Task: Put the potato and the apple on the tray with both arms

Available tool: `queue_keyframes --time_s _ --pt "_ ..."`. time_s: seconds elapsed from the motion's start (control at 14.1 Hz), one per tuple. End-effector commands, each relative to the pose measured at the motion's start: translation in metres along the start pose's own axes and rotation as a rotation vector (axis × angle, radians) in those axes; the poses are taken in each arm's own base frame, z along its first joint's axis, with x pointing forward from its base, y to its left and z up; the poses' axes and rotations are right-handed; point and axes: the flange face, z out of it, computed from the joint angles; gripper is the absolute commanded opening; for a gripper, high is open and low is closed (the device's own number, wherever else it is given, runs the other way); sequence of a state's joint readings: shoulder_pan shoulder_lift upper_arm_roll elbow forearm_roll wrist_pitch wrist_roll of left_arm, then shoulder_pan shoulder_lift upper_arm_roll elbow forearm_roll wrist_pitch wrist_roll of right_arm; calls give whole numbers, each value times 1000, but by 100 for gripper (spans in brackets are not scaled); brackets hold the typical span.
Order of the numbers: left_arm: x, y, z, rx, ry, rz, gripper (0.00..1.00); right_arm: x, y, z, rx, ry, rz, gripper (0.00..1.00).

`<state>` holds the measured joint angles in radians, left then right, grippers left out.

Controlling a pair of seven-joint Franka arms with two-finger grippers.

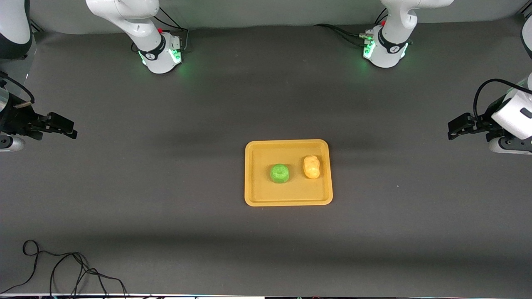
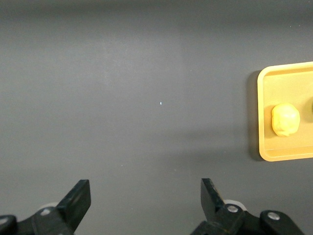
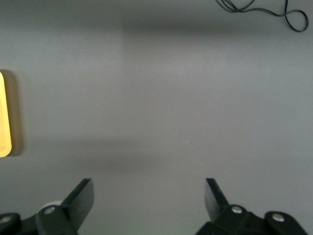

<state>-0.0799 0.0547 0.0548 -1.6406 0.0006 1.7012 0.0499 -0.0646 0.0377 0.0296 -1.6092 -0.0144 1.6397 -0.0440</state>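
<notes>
Left gripper at the frame's right edge, fingers spread wide, holding nothing, over bare table. Right gripper at the left edge, likewise spread and empty. Tray at centre frame, carrying 2 items: apple and potato, side by side, apart. Loose black cable in the lower left corner, well apart from the tray.

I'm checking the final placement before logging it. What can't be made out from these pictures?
- Apple: left wrist view's edge cuts it to a dark sliver; absent from right wrist view.
- Tray: right wrist view shows only a rim strip.
- Potato: underside hidden by its own body.
- Black cable: runs off front view's lower edge.
</notes>
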Motion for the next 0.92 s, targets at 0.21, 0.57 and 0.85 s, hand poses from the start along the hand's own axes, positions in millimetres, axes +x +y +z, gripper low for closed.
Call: queue_keyframes --time_s 0.21,0.57,0.85 --pt "0 5 -4 13 10 3 100 -7 13 -6 -8 -4 -2 100" --pt "1 5 -2 13 7 2 100 -8 7 -9 -6 -4 -3 100" --pt "1 5 -1 13 7 2 100 -10 7 -10 -3 -26 -6 100"
